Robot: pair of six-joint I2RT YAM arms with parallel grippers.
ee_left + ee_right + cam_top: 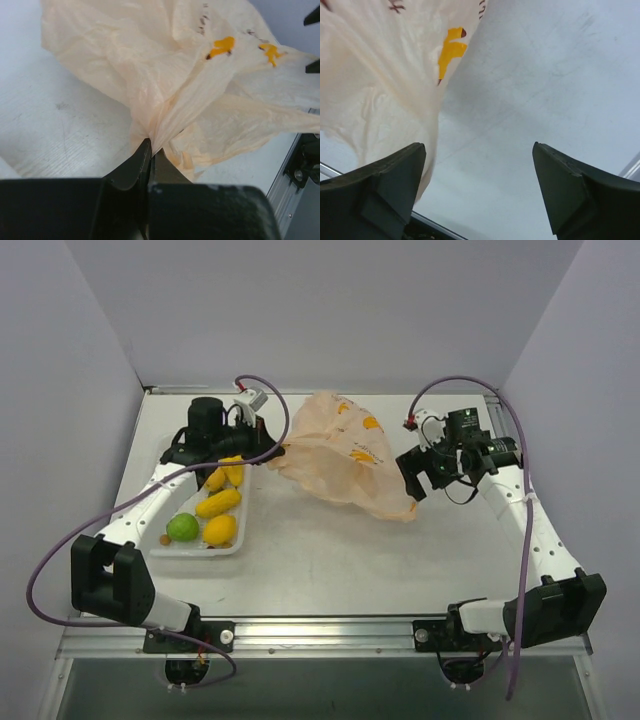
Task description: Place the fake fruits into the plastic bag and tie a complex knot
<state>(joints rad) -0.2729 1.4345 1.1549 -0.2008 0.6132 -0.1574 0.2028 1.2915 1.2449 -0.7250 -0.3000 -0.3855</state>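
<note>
Plastic bag (340, 455) hangs from the left gripper over the far side of the table (330, 570), between both arms; fake fruits (218, 504) not in it.
Left arm reaches across the white tray (200, 552); left gripper (150, 147) is clamped on a gathered fold at the bag's left edge. Right arm bent inward; right gripper (479, 150) spread wide just beside the bag's right end, gripping nothing. Tray carries several yellow fruits and one green round.
</note>
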